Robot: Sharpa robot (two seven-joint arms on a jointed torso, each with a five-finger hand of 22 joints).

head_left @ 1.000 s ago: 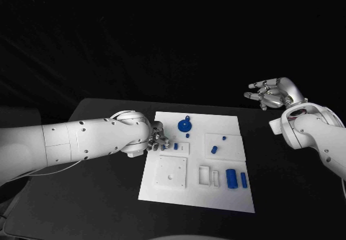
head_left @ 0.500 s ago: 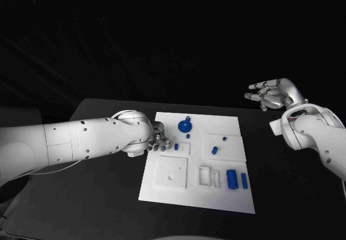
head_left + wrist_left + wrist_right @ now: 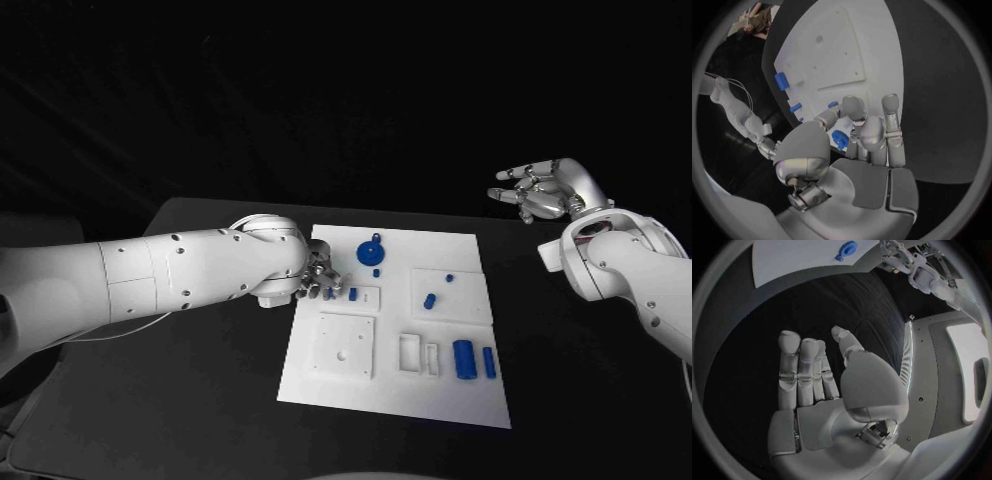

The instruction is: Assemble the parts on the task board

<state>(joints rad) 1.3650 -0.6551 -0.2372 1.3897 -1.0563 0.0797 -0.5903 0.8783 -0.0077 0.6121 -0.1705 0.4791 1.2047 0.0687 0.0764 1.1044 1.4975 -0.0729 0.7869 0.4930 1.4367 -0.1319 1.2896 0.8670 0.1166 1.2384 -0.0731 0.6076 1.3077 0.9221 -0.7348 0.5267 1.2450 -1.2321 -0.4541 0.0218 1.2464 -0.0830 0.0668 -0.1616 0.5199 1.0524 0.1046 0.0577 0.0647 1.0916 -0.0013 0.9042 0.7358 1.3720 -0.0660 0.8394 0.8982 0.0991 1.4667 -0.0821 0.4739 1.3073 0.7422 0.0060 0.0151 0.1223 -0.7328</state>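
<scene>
The white task board [image 3: 397, 395] lies in the middle of the black table. My left hand [image 3: 316, 280] sits over the board's left edge, beside a small blue part [image 3: 351, 293] standing in a little square socket. In the left wrist view my left hand [image 3: 856, 145] pinches another small blue part [image 3: 840, 140] between thumb and fingers. A round blue part [image 3: 371, 252] lies at the far side of the board, and a blue cylinder [image 3: 463, 357] and a slimmer blue piece [image 3: 488, 360] at the near right. My right hand [image 3: 545, 190] hangs raised beyond the board's far right corner, its fingers apart around nothing [image 3: 817, 390].
A square white plate with a hole [image 3: 346, 345] sits on the board's near left. Two small blue parts [image 3: 428, 298] lie on a raised white square at the right. Bare black table [image 3: 188, 400] surrounds the board.
My left arm has shifted slightly while its hand stays at the board's left edge. The right hand has barely drifted. The parts on the board have not moved.
</scene>
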